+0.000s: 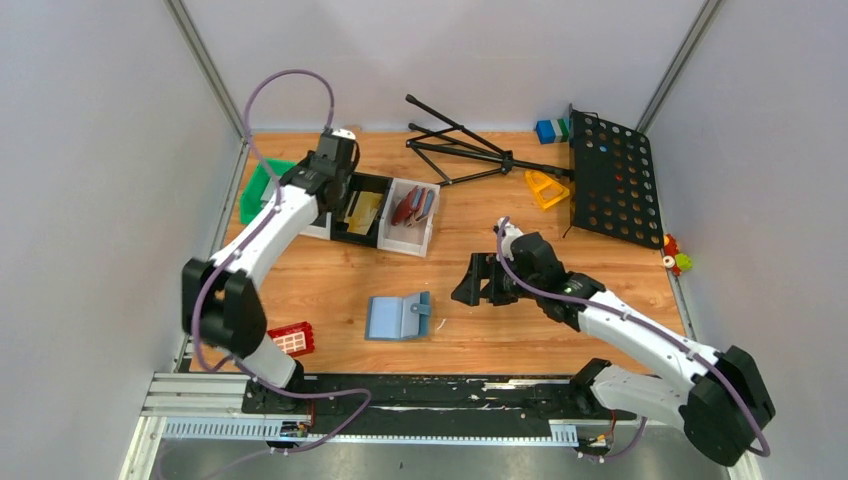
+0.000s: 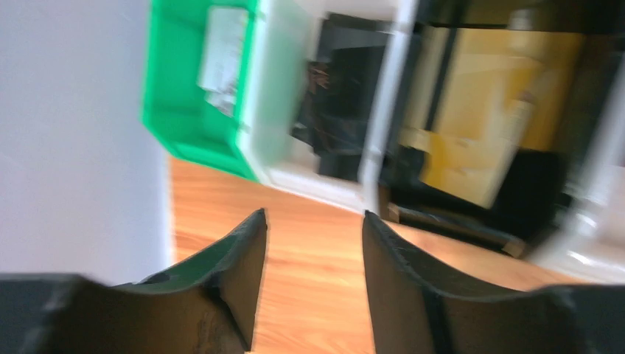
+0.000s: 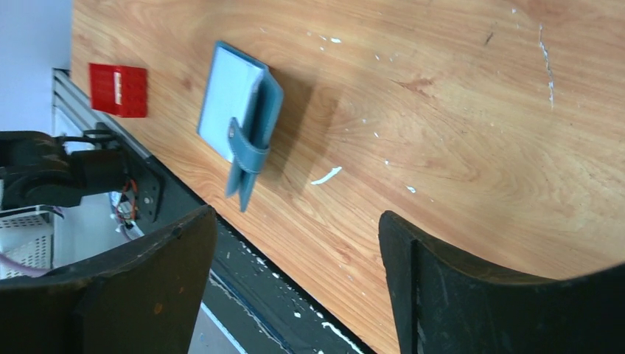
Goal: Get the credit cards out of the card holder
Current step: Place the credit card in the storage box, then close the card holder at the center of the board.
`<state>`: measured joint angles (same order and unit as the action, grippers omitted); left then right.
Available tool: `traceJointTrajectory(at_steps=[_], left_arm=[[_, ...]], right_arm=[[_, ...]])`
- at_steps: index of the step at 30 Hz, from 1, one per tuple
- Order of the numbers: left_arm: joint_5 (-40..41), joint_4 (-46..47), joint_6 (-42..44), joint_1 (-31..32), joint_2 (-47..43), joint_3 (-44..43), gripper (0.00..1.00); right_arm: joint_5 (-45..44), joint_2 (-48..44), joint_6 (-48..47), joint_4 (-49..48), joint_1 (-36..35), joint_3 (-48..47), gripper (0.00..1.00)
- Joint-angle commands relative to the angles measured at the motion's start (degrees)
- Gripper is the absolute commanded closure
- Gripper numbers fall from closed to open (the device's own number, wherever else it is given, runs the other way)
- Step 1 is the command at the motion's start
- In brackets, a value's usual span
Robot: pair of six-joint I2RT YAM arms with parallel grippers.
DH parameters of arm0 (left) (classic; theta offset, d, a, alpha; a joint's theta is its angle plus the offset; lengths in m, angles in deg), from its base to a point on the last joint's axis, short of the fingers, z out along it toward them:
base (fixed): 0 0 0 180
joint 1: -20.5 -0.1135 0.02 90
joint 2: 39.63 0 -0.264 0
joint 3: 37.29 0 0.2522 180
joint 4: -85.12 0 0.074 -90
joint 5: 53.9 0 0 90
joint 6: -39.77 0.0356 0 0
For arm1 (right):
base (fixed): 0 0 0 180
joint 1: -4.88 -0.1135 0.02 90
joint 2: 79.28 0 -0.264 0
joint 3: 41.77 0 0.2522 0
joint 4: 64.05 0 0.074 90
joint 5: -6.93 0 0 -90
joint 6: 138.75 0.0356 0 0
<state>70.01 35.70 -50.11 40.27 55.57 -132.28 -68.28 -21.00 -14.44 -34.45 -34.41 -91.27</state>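
The slate-blue card holder (image 1: 398, 316) lies on the wood near the front edge, half open with its strap loose. In the right wrist view the card holder (image 3: 232, 99) shows its lighter blue inside; whether any card sits in its slots I cannot tell. Gold-tan flat things (image 1: 362, 212) lie in a black bin at the back left, and the blurred left wrist view shows these things too. My left gripper (image 1: 325, 190) (image 2: 313, 214) hangs open and empty beside that bin. My right gripper (image 1: 465, 290) (image 3: 295, 214) stands open and empty, right of the card holder.
A green bin (image 1: 262, 185) and a white bin holding dark red wallets (image 1: 412, 208) flank the black bin (image 2: 516, 192). A red block (image 1: 292, 339) lies front left. A folded tripod (image 1: 460, 150), a yellow piece (image 1: 545, 187) and a black perforated panel (image 1: 612, 180) fill the back right.
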Motion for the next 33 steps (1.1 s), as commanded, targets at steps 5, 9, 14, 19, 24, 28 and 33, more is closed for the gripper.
traceJointTrajectory(at_steps=[5, 9, 14, 19, 24, 28, 33], left_arm=[[-32.32, 1.13, -25.32, -0.08, -22.48, 23.99, 0.88], [-38.39, 0.47, -30.14, 0.12, -26.96, 34.07, 1.00], [-38.22, 3.35, -34.76, 3.20, -30.05, 43.25, 1.00], [-35.24, 5.55, -36.40, 6.50, -27.61, 47.40, 1.00], [-35.04, 8.89, -36.74, 9.22, -22.25, 49.60, 1.00], [-35.56, 10.92, -35.35, 9.37, -19.36, 51.04, 1.00], [-39.45, 13.96, -33.97, 9.32, -16.99, 52.00, 1.00]], right_arm=[[0.59, 8.93, -1.30, -3.99, 0.13, -3.98, 0.34], [0.69, 13.16, 0.23, -6.47, -0.18, -3.45, 0.46], [-0.31, 16.69, 4.81, -12.33, -3.24, -0.09, 0.60], [-1.58, 21.39, 6.79, -17.55, -7.54, 0.27, 0.65], [-2.02, 25.52, 5.92, -19.11, -9.49, -4.25, 0.67], [-2.05, 28.02, 5.08, -19.90, -11.63, -8.37, 0.67], [-1.20, 33.44, 4.66, -20.52, -15.50, -13.29, 0.68]])
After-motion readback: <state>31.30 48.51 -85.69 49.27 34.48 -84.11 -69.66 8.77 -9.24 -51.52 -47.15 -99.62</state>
